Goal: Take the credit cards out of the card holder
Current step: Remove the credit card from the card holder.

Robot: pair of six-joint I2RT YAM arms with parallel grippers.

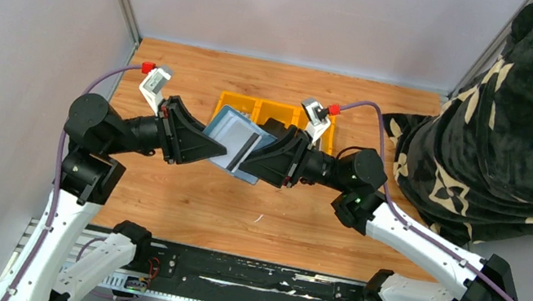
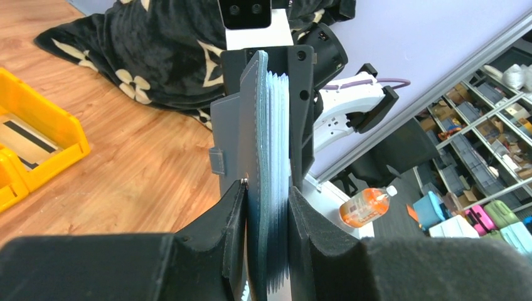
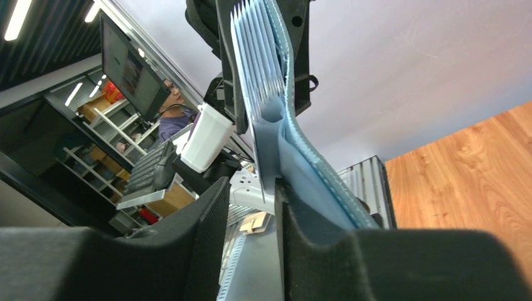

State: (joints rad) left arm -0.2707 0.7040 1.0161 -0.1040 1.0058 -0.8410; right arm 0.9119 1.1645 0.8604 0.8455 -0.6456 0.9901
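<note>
My left gripper [image 2: 266, 194] is nearly closed, pinching the blue-grey edge of the card holder [image 2: 260, 125] in midair. My right gripper [image 3: 254, 188] is narrowed too, closing on its pale-blue inner side opposite.

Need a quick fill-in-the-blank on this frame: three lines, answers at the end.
1. The left tool is shut and the right tool is still closing on the ____.
2. The tray on the table behind the arms is ____ in colour.
3. The credit card lying in that tray has a ____ stripe.
Missing words: card holder; yellow; black.
</note>
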